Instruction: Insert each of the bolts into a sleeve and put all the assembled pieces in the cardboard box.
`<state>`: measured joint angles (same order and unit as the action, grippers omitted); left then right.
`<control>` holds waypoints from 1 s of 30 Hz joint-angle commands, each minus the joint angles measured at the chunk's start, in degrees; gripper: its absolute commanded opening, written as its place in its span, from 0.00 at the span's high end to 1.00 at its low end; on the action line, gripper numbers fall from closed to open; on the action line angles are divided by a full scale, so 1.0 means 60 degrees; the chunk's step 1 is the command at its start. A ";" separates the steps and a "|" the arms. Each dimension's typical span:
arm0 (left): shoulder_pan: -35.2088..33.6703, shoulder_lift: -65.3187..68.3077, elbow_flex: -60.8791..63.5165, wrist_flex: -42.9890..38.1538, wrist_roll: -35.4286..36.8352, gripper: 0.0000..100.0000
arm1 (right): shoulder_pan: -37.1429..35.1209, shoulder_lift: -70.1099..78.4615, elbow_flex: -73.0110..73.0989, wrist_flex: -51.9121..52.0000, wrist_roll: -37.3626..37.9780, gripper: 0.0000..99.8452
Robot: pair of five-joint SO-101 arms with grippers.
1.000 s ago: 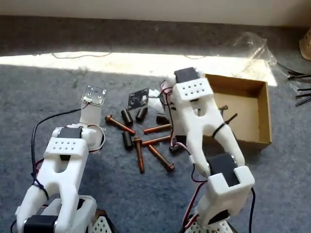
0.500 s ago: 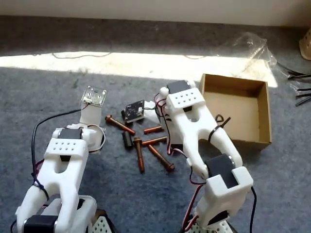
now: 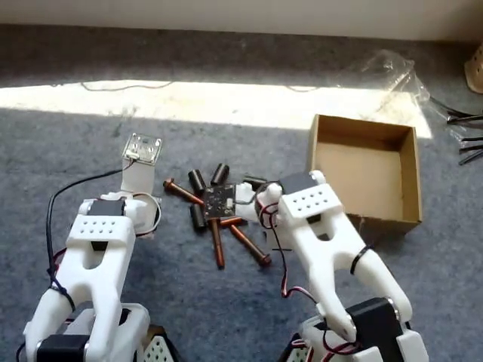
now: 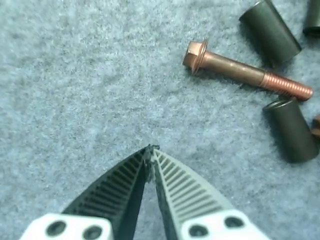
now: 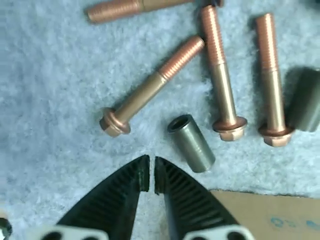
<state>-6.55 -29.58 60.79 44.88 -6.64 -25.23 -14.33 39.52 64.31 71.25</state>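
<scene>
**Desk:** High view first. Where does everything lie?

**Photographer:** Two white arms stand over grey carpet (image 3: 90,143). The cardboard box (image 3: 364,127) sits open at far right, its bare floor showing. Copper bolts (image 3: 216,241) and dark sleeves (image 3: 197,179) lie loose on the carpet between the arms, apart from the box. The left arm (image 3: 98,241) stands beside the scatter. The right arm (image 3: 321,226) leans over the scatter, and its wrist covers part of it.

**Desk:** And the left wrist view?

**Photographer:** The left gripper (image 4: 151,150) hangs over bare carpet with its jaws pressed together, holding nothing. A single bolt (image 4: 245,75) lies well ahead of the tips, head end nearer to them. One sleeve (image 4: 270,31) lies just beyond the bolt. A second sleeve (image 4: 291,131) rests just beside the bolt's threaded end.

**Desk:** The right wrist view?

**Photographer:** The right gripper (image 5: 151,172) has its jaws all but touching, only a thin slit between them, and it pinches nothing. Just ahead of the tips a grey sleeve (image 5: 191,143) lies on its side, open end up. On one side of it is a slanted bolt (image 5: 150,90). On the other is a pair of bolts (image 5: 222,75) lying side by side, heads toward the gripper. Every bolt here lies outside its sleeve.
</scene>
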 commanded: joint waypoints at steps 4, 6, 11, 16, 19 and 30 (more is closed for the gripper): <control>-0.0095 0.0007 -0.0051 -0.0132 0.0029 1.00 | 0.0168 -0.0476 0.0769 -0.1546 0.0996 0.91; -0.0095 0.0007 -0.0051 -0.0132 0.0029 1.00 | 0.0388 -0.0491 0.0740 -0.1575 0.1553 0.91; -0.0110 0.0051 -0.0037 -0.0366 0.0029 1.00 | 0.0579 -0.0491 0.0725 -0.1575 0.2418 0.91; -0.0110 0.0051 -0.0037 -0.0381 0.0029 1.00 | 0.0593 -0.0476 0.0769 -0.1546 0.3311 0.91; -0.0110 0.0051 -0.0037 -0.0396 0.0015 1.00 | 0.0579 -0.0476 0.0784 -0.1560 0.3487 0.91; -0.0110 0.0066 -0.0037 -0.0396 0.0015 1.00 | 0.0564 -0.0579 0.0711 -0.1560 0.3458 0.86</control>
<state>-6.55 -29.23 60.79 43.38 -6.64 -22.42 -15.56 44.44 56.04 91.30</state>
